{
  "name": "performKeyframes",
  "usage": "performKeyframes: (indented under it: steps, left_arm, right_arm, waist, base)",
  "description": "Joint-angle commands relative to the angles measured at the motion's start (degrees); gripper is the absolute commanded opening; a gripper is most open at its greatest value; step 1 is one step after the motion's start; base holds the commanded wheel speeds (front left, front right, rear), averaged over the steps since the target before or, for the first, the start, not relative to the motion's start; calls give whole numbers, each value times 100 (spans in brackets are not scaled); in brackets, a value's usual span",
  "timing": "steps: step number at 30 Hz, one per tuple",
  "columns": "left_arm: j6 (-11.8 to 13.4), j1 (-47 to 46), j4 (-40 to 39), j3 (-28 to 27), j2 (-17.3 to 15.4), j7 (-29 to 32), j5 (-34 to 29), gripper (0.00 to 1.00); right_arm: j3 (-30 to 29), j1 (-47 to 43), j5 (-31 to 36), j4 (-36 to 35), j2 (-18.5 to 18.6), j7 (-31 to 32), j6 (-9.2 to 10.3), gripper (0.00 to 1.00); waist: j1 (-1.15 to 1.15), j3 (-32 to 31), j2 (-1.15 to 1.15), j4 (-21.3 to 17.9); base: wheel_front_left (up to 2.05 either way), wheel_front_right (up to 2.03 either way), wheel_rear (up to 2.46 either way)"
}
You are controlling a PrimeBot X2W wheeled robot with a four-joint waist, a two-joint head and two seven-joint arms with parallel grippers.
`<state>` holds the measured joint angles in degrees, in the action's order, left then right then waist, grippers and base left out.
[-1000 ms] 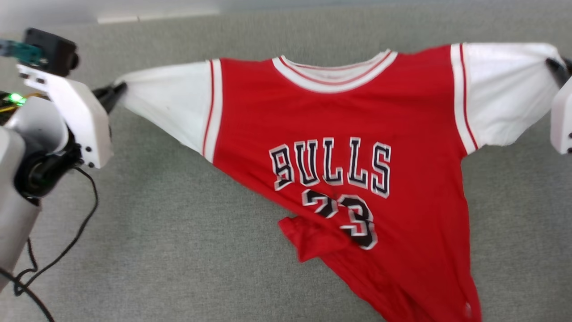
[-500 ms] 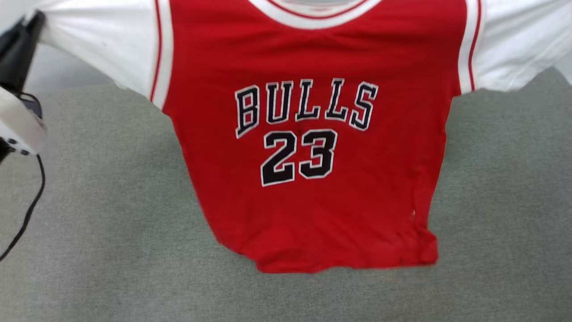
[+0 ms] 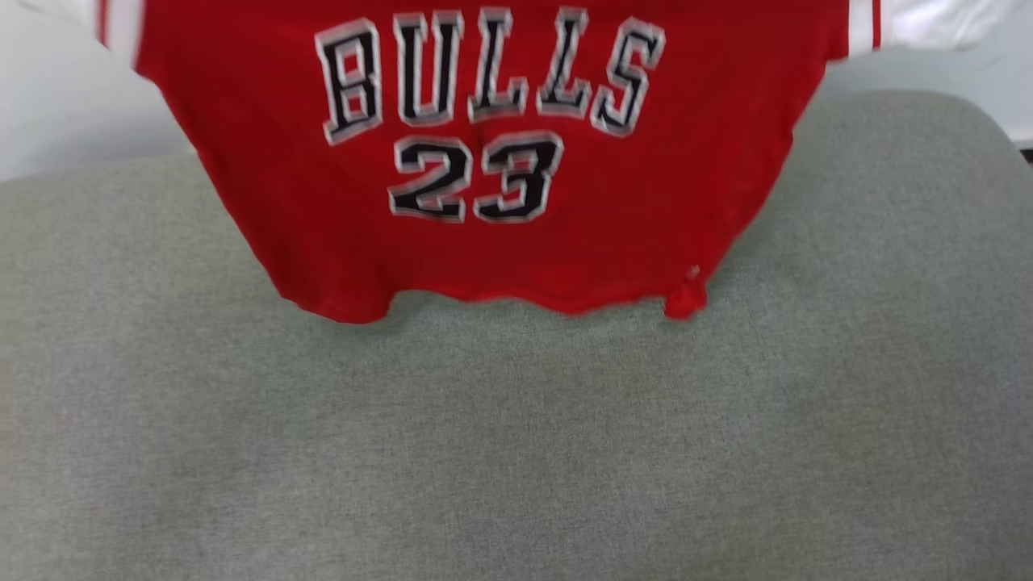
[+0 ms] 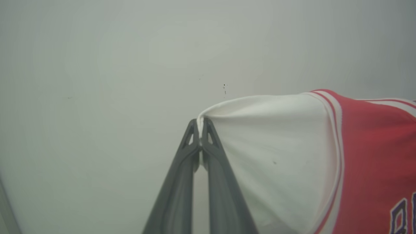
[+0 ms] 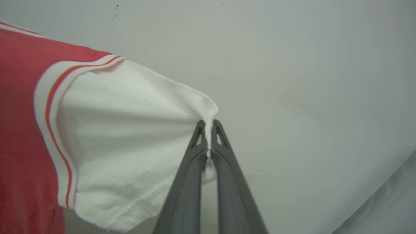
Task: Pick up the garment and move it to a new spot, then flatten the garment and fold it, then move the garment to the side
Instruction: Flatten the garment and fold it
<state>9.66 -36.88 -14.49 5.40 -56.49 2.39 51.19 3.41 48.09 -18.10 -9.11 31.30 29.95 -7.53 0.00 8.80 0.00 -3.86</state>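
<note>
The grey surface (image 3: 516, 452) is stretching across the near side. Over its far part the garment (image 3: 565, 250) is hanging spread out. The left gripper (image 4: 200, 130) and right gripper (image 5: 209, 130) are each pinching a white sleeve tip shut. Such thin bites are probably risking a slip under the shirt's weight.

A table (image 3: 516, 452) covered in grey, felt-like cloth spreads across the lower head view, its far right corner (image 3: 972, 121) rounded. Beyond its far edge lies a pale, plain background (image 3: 73, 113); whether that is floor or wall cannot be told. In the left wrist view a blank pale grey surface (image 4: 113, 65) carries a few tiny dark specks (image 4: 224, 86). The right wrist view has similar specks (image 5: 116, 6) near its top edge and a paler bluish band (image 5: 390, 201) across its lower right corner.
</note>
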Motion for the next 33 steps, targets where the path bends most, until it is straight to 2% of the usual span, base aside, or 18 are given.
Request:
performKeyframes:
  steps: [1, 7, 11, 15, 18, 23, 27, 33]
  left_arm:
    - [35, -94, 7, -50, -35, -21, 14, 0]
    - [-96, -532, 261, -233, -104, -134, 83, 0]
    - [-279, -1146, 581, -89, -132, -61, 27, 0]
    - [-499, -2090, 1102, 219, -9, 42, -130, 0]
    - [-657, -2925, 1659, 494, 224, 66, -281, 0]
    - [-911, -4282, 2585, 899, 668, -3, -612, 0]
    - [-1096, -5411, 3434, 1134, 1089, -340, -948, 0]
    - [-1321, -6028, 4297, 1349, 1528, -747, -1082, 0]
  right_arm:
    - [-10, 122, 16, 21, -37, -46, 8, 0]
    - [35, 735, 65, 304, -131, -335, 8, 0]
    - [157, 1227, 133, 599, -165, -608, 8, 0]
    - [349, 1821, 207, 1083, -156, -787, 9, 0]
    - [542, 2303, 353, 1512, -62, -976, 9, 0]
    - [711, 3191, 529, 2208, -104, -1374, 9, 0]
    - [636, 4076, 804, 2921, -204, -1762, 9, 0]
    - [529, 4687, 1187, 3658, -380, -2212, 9, 0]
  waist:
    - [0, 83, 0, -22]
    - [0, 585, 0, -69]
    - [0, 1072, 0, -79]
    - [0, 1586, 0, -60]
    - [0, 1927, 0, -13]
    - [0, 2443, 0, 88]
    - [0, 2826, 0, 213]
    - [0, 3113, 0, 361]
  base:
    - [0, 0, 0]
    - [0, 0, 0]
    - [0, 0, 0]
    - [0, 0, 0]
    - [0, 0, 0]
    - [0, 0, 0]
    - [0, 0, 0]
    - [0, 0, 0]
